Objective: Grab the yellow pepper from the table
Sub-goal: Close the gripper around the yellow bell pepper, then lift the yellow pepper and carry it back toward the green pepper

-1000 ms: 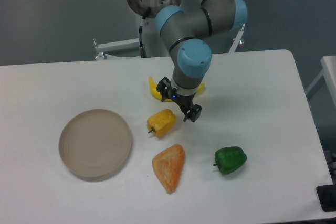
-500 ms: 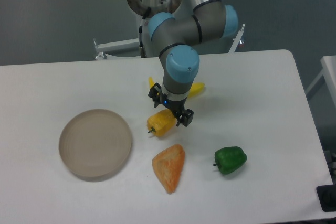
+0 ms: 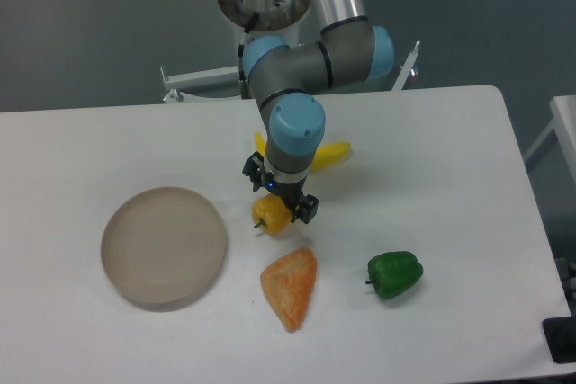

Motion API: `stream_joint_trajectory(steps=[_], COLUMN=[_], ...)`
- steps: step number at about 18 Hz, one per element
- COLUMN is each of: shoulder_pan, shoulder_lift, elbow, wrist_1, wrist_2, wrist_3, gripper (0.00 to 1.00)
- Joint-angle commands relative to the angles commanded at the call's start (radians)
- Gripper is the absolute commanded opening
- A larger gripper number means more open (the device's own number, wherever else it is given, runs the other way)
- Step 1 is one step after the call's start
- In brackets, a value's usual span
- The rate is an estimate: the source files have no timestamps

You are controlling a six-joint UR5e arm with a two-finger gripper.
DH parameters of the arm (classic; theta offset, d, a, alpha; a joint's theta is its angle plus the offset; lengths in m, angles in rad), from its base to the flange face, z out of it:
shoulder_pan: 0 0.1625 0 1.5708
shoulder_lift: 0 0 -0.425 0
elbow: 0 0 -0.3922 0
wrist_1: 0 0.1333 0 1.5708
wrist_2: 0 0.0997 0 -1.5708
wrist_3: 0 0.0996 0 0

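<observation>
Yellow pepper point(image 3: 269, 214) sits on the table point(image 3: 450, 159), between banana point(image 3: 329, 152) and orange wedge point(image 3: 291, 287). In the past second I've swung the gripper point(image 3: 281, 195) left from beside it to directly above, fingers spread, holding nothing. Aligned now; I judge descent comes next.

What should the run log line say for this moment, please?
phase: approach | gripper: open, over yellow pepper | yellow pepper: on table, not lifted | contact: cannot tell
</observation>
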Motion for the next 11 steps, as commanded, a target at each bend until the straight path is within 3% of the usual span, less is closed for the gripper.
stream_joint_trajectory(steps=[1, 2, 4, 11], shoulder_pan=[-0.005, -0.005, -0.005, 0.028], shoulder_lift=[0.000, -0.002, -0.002, 0.041], elbow=[0.002, 0.003, 0.012, 0.066], wrist_1=[0.003, 0.003, 0.003, -0.038], wrist_2=[0.002, 0.000, 0.000, 0.009], wrist_3=[-0.020, -0.044, -0.049, -0.038], gripper=[0.52, 0.33, 0.06, 0.00])
